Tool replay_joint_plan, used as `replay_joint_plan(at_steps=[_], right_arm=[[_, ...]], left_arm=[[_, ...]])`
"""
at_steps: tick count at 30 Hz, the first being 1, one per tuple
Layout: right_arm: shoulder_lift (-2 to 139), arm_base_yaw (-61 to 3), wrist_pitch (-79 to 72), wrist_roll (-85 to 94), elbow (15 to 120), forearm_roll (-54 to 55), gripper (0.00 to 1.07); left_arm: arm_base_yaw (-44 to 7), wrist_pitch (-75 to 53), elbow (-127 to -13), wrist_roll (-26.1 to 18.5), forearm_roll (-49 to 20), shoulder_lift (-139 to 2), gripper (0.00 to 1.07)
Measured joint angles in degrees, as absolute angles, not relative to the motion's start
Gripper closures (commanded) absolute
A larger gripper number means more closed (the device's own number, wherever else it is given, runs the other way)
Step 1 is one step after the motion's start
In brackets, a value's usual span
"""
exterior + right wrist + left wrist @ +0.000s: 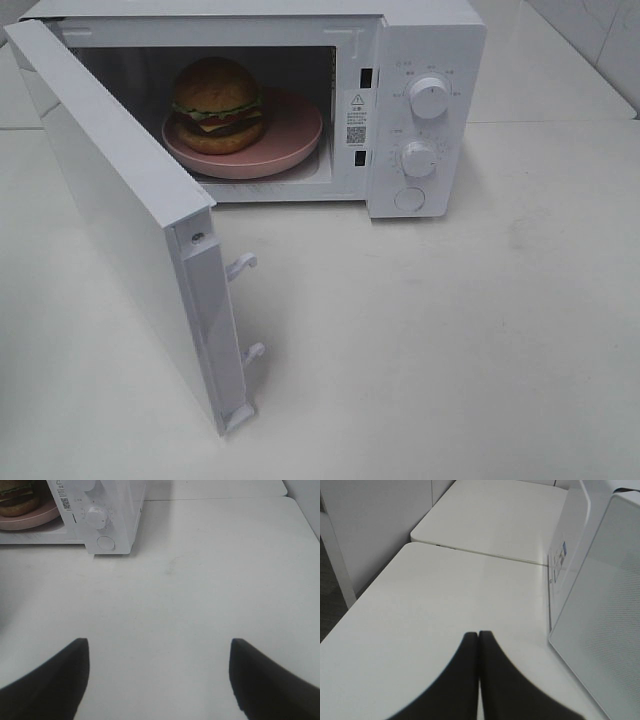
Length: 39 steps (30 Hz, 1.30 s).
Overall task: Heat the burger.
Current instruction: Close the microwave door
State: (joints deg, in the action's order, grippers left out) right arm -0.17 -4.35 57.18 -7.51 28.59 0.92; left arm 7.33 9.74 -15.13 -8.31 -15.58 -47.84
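The burger, with its glossy brown bun, lettuce and cheese, sits on a round pink plate inside the white microwave. The microwave door hangs wide open toward the front left. In the right wrist view a slice of the burger and the plate shows at the corner. My left gripper is shut with nothing in it, beside the outer face of the door. My right gripper is open over bare table, well in front of the microwave. Neither gripper shows in the exterior view.
Two dials and a round button are on the microwave's right panel. Door latch hooks stick out from the door's edge. The white table has a seam to a second tabletop behind.
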Motion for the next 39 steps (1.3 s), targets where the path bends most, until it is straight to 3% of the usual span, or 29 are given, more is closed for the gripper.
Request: replay_joint_plan(at_steps=[4, 8, 12, 16, 27, 39], right_arm=[[-0.2, -4.4, 57.2, -7.5, 28.6, 0.9, 0.32], [-0.2, -4.4, 57.2, -7.5, 28.6, 0.9, 0.32], [-0.2, -4.4, 57.2, -7.5, 28.6, 0.9, 0.32], [-0.2, -4.4, 57.2, -7.5, 28.6, 0.9, 0.32], [-0.2, -4.4, 57.2, -7.5, 28.6, 0.9, 0.32], [-0.2, -4.4, 57.2, -7.5, 28.6, 0.9, 0.32]], left_arm=[[5.2, 15.8, -14.9, -7.4, -12.9, -54.3, 1.07], [-0.4, 23.1, -14.9, -6.9, -4.5, -61.9, 1.07], [-3.3, 27.7, -14.9, -6.1, -0.6, -66.3, 1.07], [-6.7, 34.7, -14.9, -2.1, 4.9, -72.8, 1.07], [-7.4, 48.6, -14.9, 7.9, 17.2, -83.7, 1.07], [-9.3, 50.0, -19.6, 11.2, 21.7, -88.3, 1.07]])
